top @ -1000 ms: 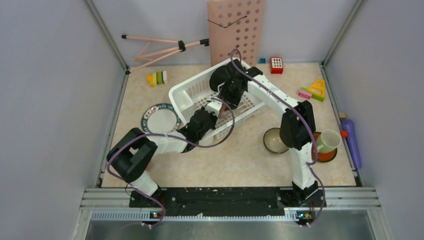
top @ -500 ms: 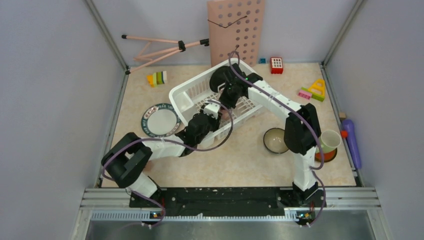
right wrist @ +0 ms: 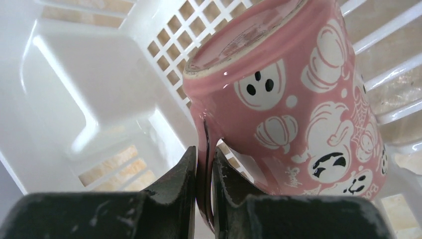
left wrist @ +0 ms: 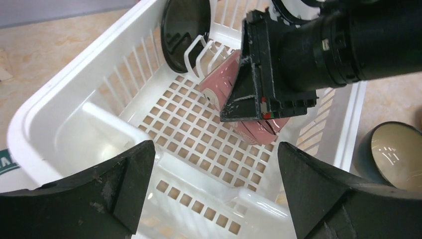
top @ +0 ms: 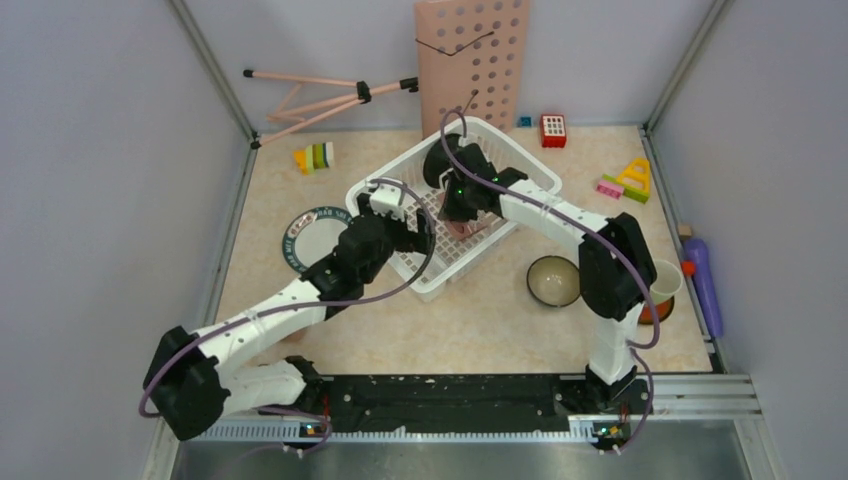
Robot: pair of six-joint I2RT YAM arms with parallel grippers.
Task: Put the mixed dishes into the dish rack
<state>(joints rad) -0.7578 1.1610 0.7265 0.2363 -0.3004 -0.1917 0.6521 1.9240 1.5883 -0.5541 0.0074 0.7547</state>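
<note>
Right gripper (right wrist: 205, 160) clamps the handle of the pink cup (right wrist: 298, 99), slanted in the dish rack (left wrist: 64, 94), base raised, mouth toward the grid; left gripper (left wrist: 216, 152) gapes wide.

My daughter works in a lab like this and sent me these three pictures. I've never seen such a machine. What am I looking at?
These are two robot arms bolted to the near edge of a table, each ending in a two-finger gripper. The wide picture looks down from above and behind them. The other two come from a camera on each wrist. The right gripper pinches the handle of a pink mug, which is tilted inside the white dish rack. A dark dish stands in the rack's dividers. The left gripper is open and empty over the rack. Outside it on the table lie a large plate, a bowl, a green mug and some toy blocks.
</note>
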